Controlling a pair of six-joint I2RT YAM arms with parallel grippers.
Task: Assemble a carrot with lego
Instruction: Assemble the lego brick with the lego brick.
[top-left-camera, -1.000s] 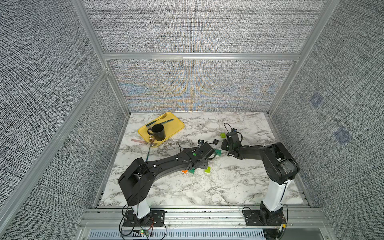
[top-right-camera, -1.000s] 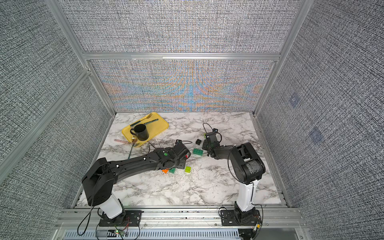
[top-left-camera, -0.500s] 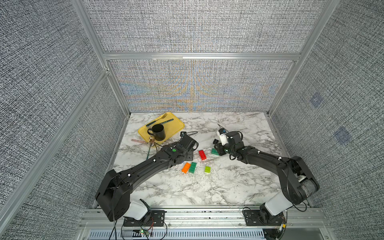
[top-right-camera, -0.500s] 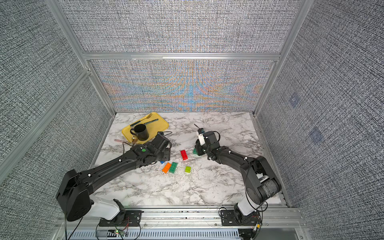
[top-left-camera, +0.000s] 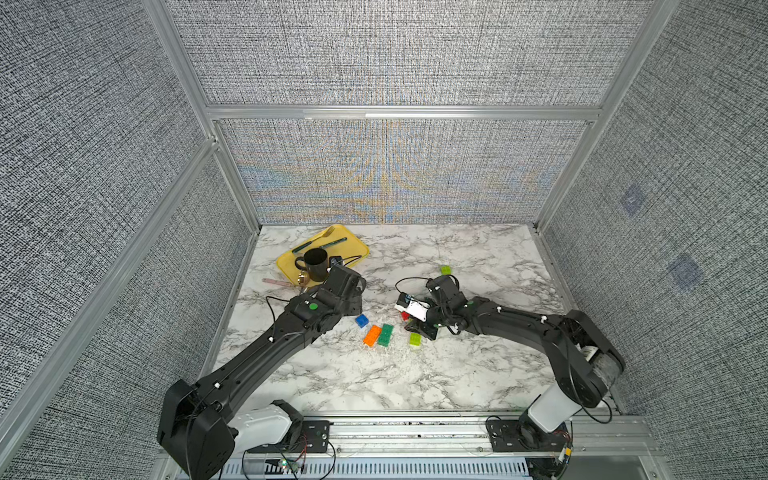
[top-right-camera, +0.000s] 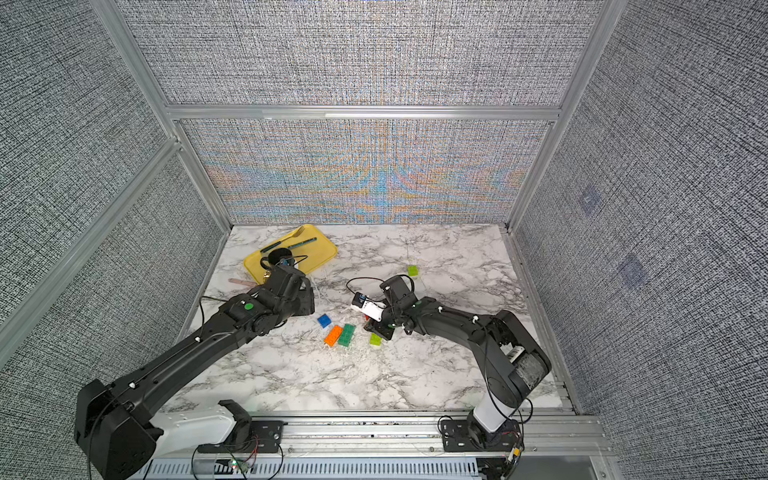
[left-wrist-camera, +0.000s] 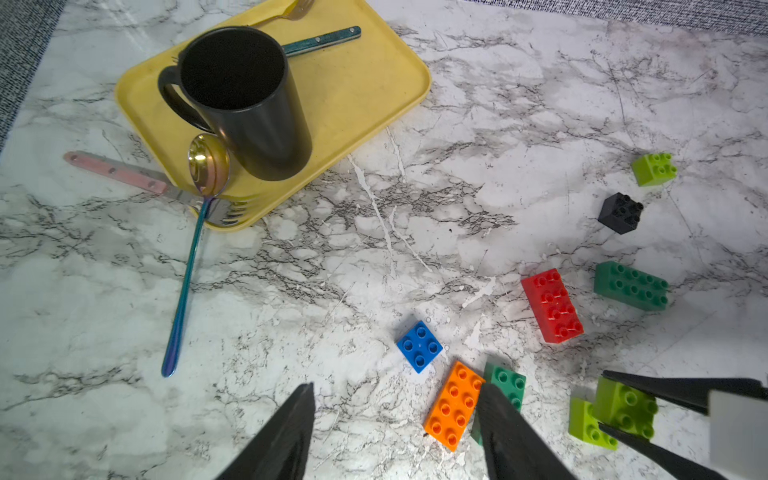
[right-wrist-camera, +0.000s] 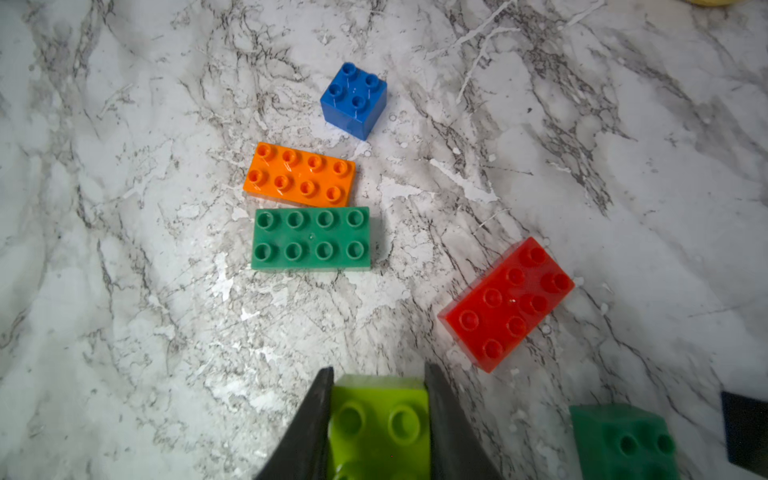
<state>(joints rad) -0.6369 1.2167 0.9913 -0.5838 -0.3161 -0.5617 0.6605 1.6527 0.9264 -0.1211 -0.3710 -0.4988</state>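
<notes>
Grey woven wall panels (top-left-camera: 395, 54); aluminium frame (top-left-camera: 399, 112); white marble tabletop (top-left-camera: 457, 374); even light

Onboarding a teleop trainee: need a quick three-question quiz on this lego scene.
1. True or false: the black mug stands on the yellow tray.
2. The right gripper has its fingers shut on: A red brick, B lime brick, C blue brick.
3. Which brick lies flat beside the orange brick, long sides facing?
Key: 1 true; 2 B; 3 the dark green brick.
</notes>
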